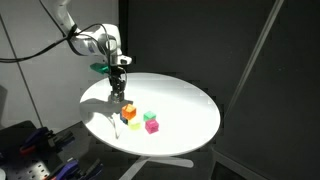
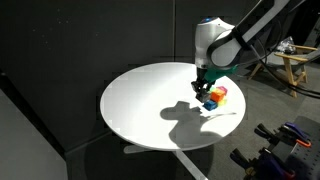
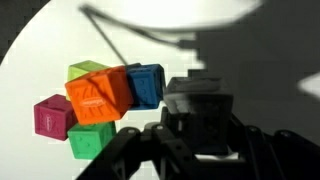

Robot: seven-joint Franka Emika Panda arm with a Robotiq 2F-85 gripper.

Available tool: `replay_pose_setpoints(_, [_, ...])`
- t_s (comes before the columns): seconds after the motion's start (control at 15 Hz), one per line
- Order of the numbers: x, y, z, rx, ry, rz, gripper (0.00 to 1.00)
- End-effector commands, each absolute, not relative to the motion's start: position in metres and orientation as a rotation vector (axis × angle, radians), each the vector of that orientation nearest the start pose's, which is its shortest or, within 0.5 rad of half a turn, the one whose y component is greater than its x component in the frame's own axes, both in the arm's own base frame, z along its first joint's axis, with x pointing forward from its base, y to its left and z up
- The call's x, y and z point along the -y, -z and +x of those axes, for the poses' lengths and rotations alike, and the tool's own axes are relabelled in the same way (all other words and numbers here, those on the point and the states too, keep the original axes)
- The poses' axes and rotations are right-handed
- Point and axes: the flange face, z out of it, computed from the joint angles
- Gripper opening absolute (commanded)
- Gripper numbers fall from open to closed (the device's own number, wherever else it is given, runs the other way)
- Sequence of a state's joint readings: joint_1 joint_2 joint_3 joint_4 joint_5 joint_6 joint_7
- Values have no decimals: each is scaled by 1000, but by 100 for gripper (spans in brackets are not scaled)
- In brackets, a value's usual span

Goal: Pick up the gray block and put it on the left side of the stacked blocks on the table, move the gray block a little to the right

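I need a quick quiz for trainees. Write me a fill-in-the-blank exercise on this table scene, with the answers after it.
1. The block held in the shut claw is ___ in colour.
2. In the wrist view, the blue cube touches the ___ cube.
3. The white table has a top that is ___ in shape.

Missing words: gray; orange; round.

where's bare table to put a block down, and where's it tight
Most of the table is bare: the whole wide stretch from the stacked blocks to the opposite rim. Crowded only at the cluster near the edge, where the gripper, shut on the gray block, hangs beside it.
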State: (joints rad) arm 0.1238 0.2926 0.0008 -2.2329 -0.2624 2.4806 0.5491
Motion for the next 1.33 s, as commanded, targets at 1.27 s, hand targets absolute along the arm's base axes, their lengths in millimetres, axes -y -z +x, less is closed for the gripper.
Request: replay_pose_setpoints(1.27, [-60, -199, 563, -341, -20, -3330, 26])
